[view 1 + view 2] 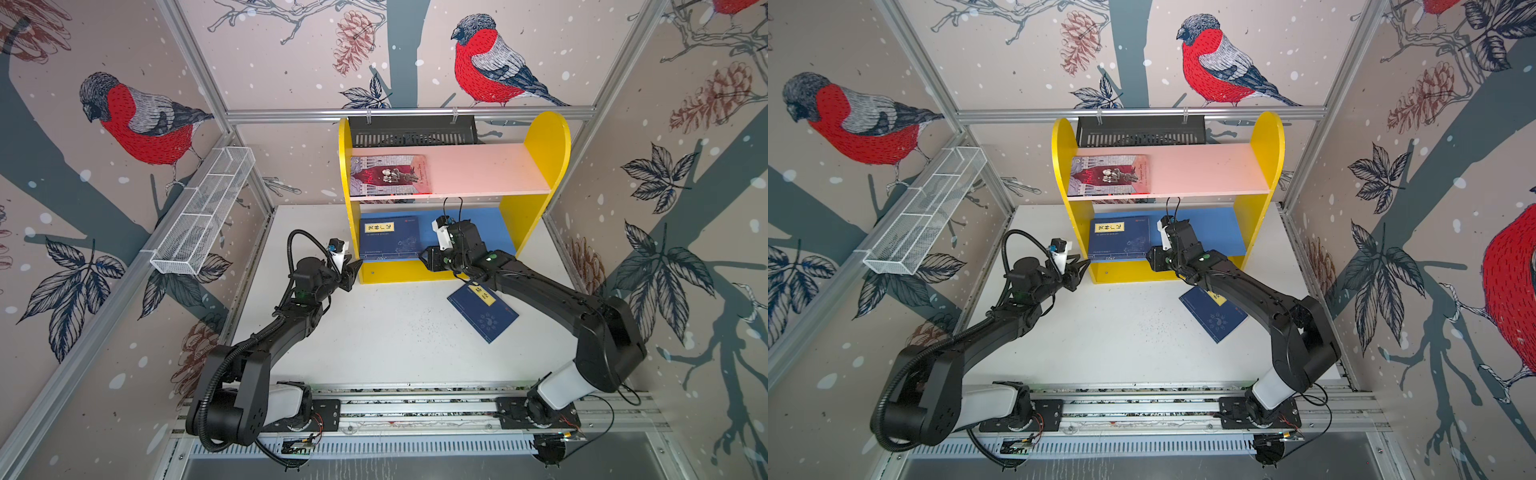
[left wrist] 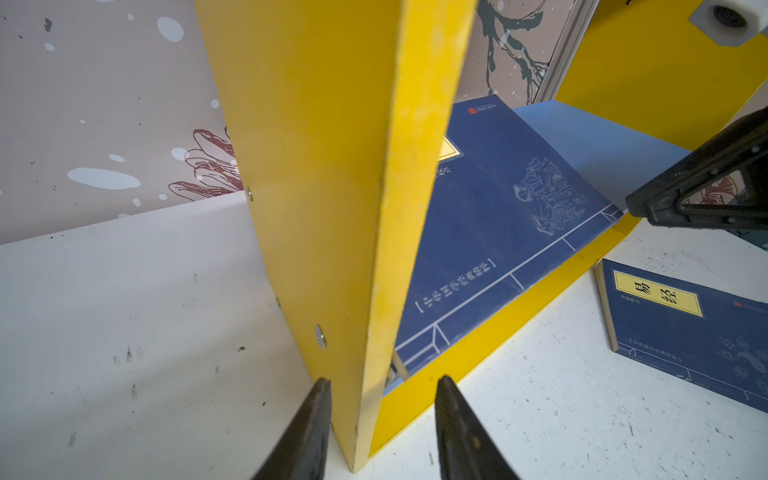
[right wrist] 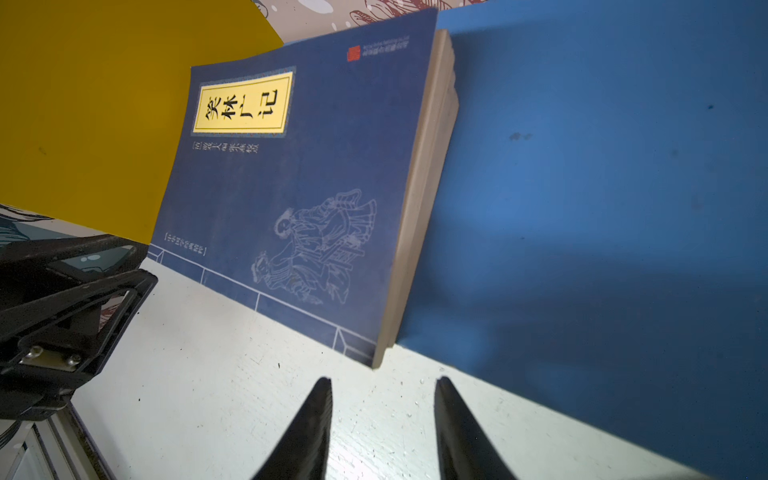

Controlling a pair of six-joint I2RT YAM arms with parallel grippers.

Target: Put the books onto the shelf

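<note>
The yellow shelf (image 1: 540, 141) (image 1: 1266, 133) stands at the back of the table. A dark red and grey book (image 1: 388, 174) (image 1: 1108, 174) lies flat on the left of its pink upper board. A stack of navy books (image 1: 388, 237) (image 3: 291, 187) lies on the left of the blue lower board (image 3: 582, 166), jutting slightly past the front edge. Another navy book (image 1: 484, 316) (image 2: 685, 332) lies flat on the table, partly under my right arm. My left gripper (image 1: 353, 268) (image 2: 382, 386) is open, its fingers on either side of the shelf's left side panel (image 2: 332, 166). My right gripper (image 1: 426, 255) (image 3: 382, 384) is open and empty by the stack's front right corner.
A white wire basket (image 1: 203, 212) hangs on the left wall frame. A black slotted tray (image 1: 411, 131) hangs on the back rail behind the shelf. The right part of both shelf boards is bare. The arms' base rail (image 1: 415, 409) runs along the table's front edge.
</note>
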